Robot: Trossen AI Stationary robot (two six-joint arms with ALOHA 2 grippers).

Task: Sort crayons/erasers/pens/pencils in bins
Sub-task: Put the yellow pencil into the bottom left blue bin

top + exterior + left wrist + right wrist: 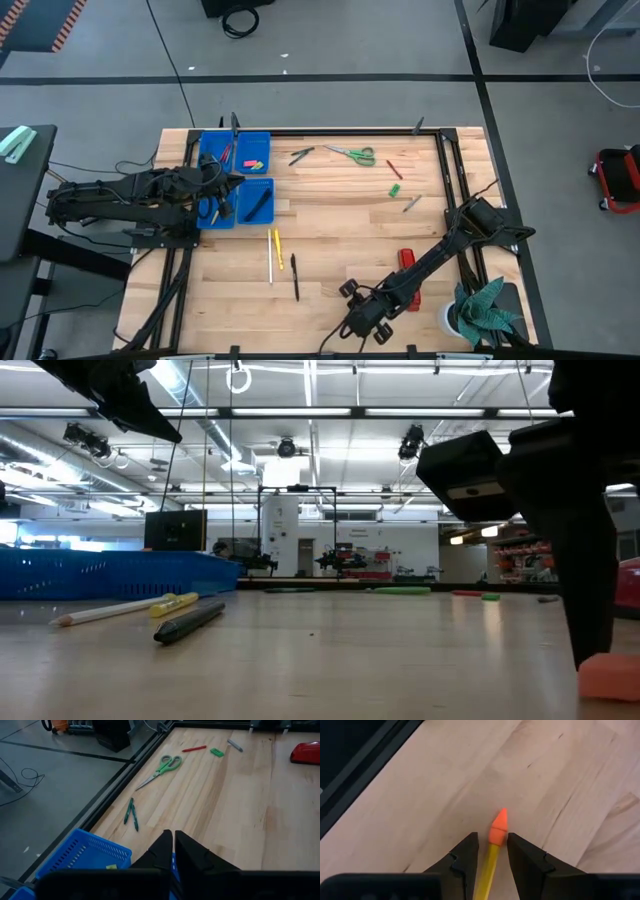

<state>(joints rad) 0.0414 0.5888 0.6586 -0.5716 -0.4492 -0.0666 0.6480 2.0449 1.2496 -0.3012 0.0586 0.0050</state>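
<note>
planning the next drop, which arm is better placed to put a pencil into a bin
Right, probably. The right tool holds a yellow pencil between its fingers, near the table's front edge. The left tool is nearly shut with nothing visible in it, hovering at the blue bins, so it would need to fetch one first.

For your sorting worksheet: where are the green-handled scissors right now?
In the high view the green-handled scissors lie near the table's far edge, between two dark-green pens and a red crayon.

The table [340, 230] is showing pale planked wood with a smooth, matt grain. At upper left, the blue bins [236, 150] are looking like perforated plastic, faintly glossy. The stapler [306, 753] is gleaming red.
</note>
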